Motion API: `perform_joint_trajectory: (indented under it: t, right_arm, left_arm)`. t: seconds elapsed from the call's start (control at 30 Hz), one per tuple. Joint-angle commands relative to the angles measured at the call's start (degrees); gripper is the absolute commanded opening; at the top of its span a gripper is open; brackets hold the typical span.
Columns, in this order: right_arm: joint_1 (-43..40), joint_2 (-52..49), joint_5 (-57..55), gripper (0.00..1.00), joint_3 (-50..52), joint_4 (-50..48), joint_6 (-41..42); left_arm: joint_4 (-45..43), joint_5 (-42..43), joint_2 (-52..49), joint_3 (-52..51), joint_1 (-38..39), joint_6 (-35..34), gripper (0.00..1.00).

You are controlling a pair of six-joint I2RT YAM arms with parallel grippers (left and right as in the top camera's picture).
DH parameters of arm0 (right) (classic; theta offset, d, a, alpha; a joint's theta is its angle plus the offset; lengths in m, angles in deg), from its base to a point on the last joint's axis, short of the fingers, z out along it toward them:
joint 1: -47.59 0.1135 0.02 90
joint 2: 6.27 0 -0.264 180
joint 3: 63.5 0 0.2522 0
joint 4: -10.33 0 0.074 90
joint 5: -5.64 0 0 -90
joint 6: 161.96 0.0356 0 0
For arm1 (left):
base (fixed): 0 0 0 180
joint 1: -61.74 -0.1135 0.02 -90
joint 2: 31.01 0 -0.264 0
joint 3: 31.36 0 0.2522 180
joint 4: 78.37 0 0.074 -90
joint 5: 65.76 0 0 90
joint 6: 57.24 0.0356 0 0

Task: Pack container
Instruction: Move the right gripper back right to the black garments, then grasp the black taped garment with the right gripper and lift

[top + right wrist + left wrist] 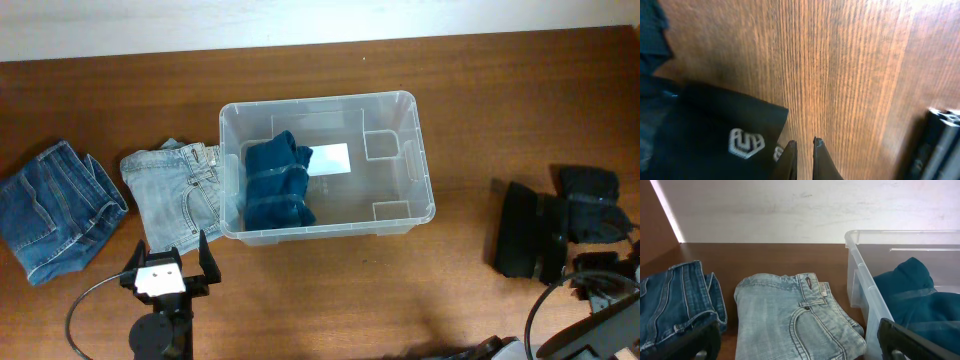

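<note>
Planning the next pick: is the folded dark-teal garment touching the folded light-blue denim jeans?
Apart. The left wrist view shows the wall of the clear plastic container standing between the dark-teal garment inside and the light-blue jeans outside.

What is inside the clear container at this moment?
In the container, a folded dark blue garment lies at one end, and a white label shows on the base beside it. Anything under the garment is covered.

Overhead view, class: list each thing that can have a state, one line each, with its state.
container: open, no lid, partly packed
teal garment: folded, inside container, left end
light jeans: folded, on table, unpacked
dark jeans: folded, on table, unpacked
black garment: on table, unpacked
left gripper: open, empty
right gripper: shut, empty
</note>
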Motion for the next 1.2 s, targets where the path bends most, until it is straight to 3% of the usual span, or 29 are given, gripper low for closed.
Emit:
perform_joint_trajectory:
  t: [0.0,0.17,0.23,0.5,0.6,0.8,0.93,1.17]
  right_arm:
    - [-0.26,0.15,2.60,0.13,3.65,-2.99,1.51]
    - [-0.26,0.15,6.25,0.13,6.56,-6.12,1.46]
    - [-0.22,0.11,6.88,0.04,7.06,-6.40,1.25]
    - [4.09,0.11,19.69,0.04,7.10,-7.58,-4.83]
    - [7.87,0.11,19.67,0.04,7.10,-8.20,-4.81]
    - [16.46,0.11,19.71,0.06,7.10,-10.36,-4.79]
    - [20.87,0.13,21.38,0.14,7.06,-10.51,-4.85]
    - [21.86,0.13,21.29,0.18,0.37,-0.63,-11.78]
  left_arm:
    - [-0.17,0.20,0.50,-0.57,-0.31,0.85,0.99]
    - [-0.17,0.20,0.50,-0.57,-0.31,0.85,1.00]
    - [-0.17,0.20,0.50,-0.57,-0.31,0.85,0.99]
    - [-0.17,0.20,0.50,-0.57,-0.31,0.87,0.99]
    - [-0.17,0.17,0.50,-0.57,-0.31,0.85,0.99]
    - [-0.17,0.20,0.50,-0.57,-0.31,0.87,0.99]
    - [-0.17,0.20,0.50,-0.57,-0.31,0.87,0.99]
    - [-0.17,0.20,0.50,-0.57,-0.31,0.87,1.00]
